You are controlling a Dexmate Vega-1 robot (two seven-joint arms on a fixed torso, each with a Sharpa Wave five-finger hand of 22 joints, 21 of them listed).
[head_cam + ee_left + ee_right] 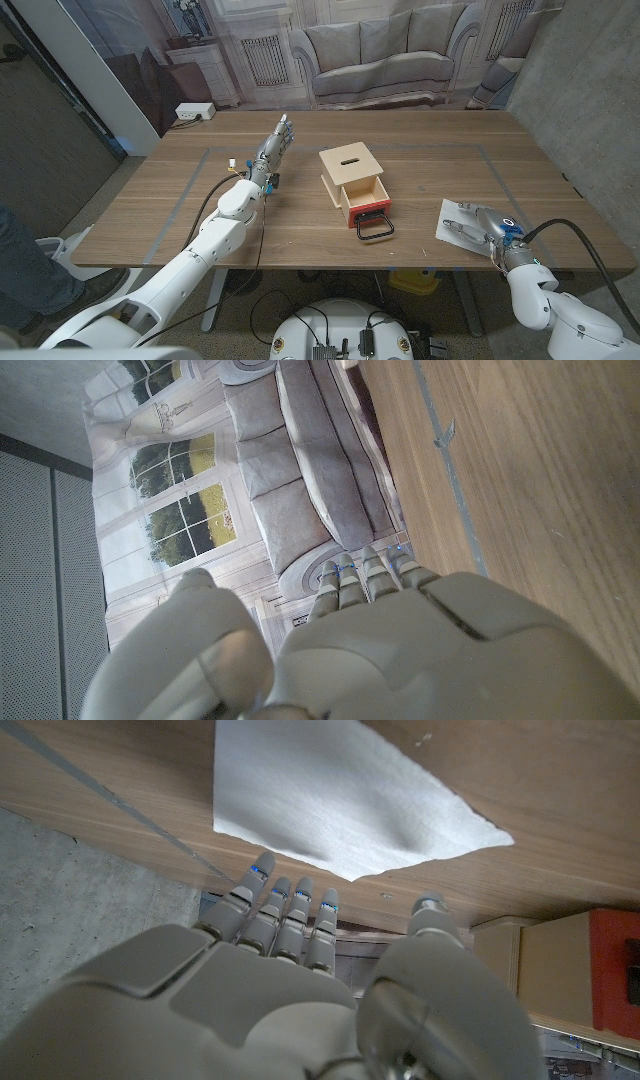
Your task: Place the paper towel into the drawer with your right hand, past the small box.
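Note:
A white paper towel (pixel 455 222) (pixel 340 795) lies near the table's front right edge. My right hand (pixel 482 228) (pixel 300 990) hovers over it, fingers stretched out and holding nothing. The small wooden box (pixel 350 172) (pixel 560 960) stands at mid-table, its slotted top facing up. Its drawer (pixel 366 200) is pulled out toward me, with a red front (pixel 612 970) and a black handle (pixel 375 229). My left hand (pixel 275 145) (pixel 400 650) is raised left of the box, fingers straight and empty.
Grey tape lines (pixel 190 190) mark a rectangle on the wooden table (pixel 450 140) (pixel 520 460). A white power strip (pixel 193 112) sits at the back left corner. A person's leg (pixel 20 262) shows at the left edge. A printed sofa backdrop hangs behind.

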